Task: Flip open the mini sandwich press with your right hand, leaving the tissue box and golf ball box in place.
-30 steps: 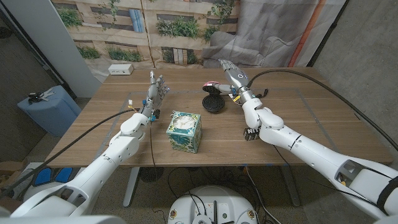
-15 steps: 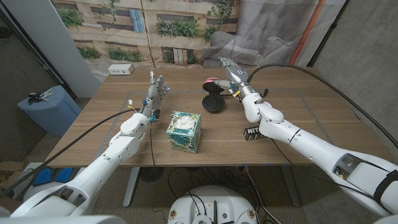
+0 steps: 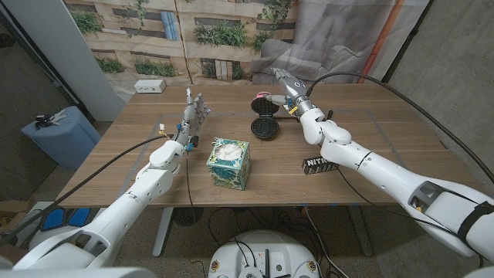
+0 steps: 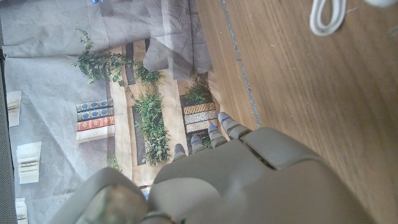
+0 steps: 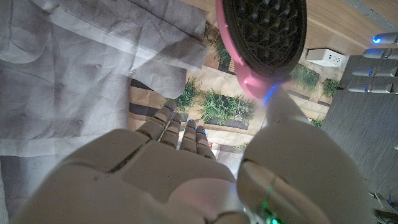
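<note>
The mini sandwich press stands open at the table's far middle, its black waffle plate facing up. Its pink lid is raised behind the base; the lid shows its black ribbed inner plate in the right wrist view. My right hand hovers just right of the lid with fingers stretched out and the thumb reaching up to the lid's pink rim. The tissue box sits near the front middle. A black golf ball box lies beside my right forearm. My left hand stands upright, fingers apart, holding nothing.
A white power strip lies at the table's far left corner. A blue bin stands on the floor left of the table. Thin cables run along both arms, and a white cable loop lies on the wood.
My right forearm has swung to the right, uncovering more of the golf ball box. The pink lid stands a little higher and further back. My left hand has stayed put.
</note>
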Tool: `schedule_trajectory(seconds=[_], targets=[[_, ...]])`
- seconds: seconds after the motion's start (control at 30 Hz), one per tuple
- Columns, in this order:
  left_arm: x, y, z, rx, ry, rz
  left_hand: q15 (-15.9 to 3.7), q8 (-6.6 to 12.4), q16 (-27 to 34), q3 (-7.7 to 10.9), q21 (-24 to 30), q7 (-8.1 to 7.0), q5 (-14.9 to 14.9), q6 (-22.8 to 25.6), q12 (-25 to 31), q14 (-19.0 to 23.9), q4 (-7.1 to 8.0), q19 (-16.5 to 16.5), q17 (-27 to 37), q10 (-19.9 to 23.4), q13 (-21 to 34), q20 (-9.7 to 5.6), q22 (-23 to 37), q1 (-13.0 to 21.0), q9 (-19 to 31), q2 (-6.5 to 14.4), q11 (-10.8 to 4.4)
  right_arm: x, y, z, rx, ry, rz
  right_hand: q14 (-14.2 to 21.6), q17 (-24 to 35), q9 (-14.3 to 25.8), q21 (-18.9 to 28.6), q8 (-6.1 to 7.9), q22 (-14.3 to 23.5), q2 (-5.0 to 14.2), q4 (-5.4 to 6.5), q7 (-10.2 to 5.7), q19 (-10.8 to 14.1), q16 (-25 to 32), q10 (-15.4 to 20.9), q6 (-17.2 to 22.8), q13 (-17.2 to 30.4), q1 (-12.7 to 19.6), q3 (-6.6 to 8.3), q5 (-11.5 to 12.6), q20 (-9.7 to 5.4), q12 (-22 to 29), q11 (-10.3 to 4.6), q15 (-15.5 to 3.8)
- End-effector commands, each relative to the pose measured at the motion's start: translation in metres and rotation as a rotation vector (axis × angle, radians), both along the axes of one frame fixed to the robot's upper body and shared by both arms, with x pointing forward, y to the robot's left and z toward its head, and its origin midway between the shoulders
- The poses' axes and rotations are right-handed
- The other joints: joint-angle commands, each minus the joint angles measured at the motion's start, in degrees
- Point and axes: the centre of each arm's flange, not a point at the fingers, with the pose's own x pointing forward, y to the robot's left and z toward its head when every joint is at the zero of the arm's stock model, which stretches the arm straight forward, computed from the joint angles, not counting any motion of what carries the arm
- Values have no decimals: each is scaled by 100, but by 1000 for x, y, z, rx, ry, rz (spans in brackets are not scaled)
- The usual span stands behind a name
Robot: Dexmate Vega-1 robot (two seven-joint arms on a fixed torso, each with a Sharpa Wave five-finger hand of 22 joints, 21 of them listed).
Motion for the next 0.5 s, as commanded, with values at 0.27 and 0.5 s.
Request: schedule_trajectory(seconds=[0.27, 0.5], targets=[[0, 0, 0, 0, 0, 0, -213, 27, 39, -43, 35, -46, 27, -199, 37, -41, 4, 18, 19, -24, 14, -18, 16, -1, 26, 298, 6, 24, 1, 11, 3, 19, -30, 43, 17, 32, 0, -19, 29, 66, 21, -30, 41, 20, 72, 4, 25, 18, 21, 63, -5, 15, -2, 69], [0, 0, 0, 0, 0, 0, -213, 27, 39, -43, 35, -46, 27, -198, 37, -41, 4, 18, 19, -23, 14, -18, 16, -1, 26, 298, 6, 28, 0, 10, 6, 15, -39, 42, 18, 32, 2, -13, 29, 86, 19, -36, 49, 20, 74, 21, 25, 29, 26, 69, -7, 14, 13, 59]])
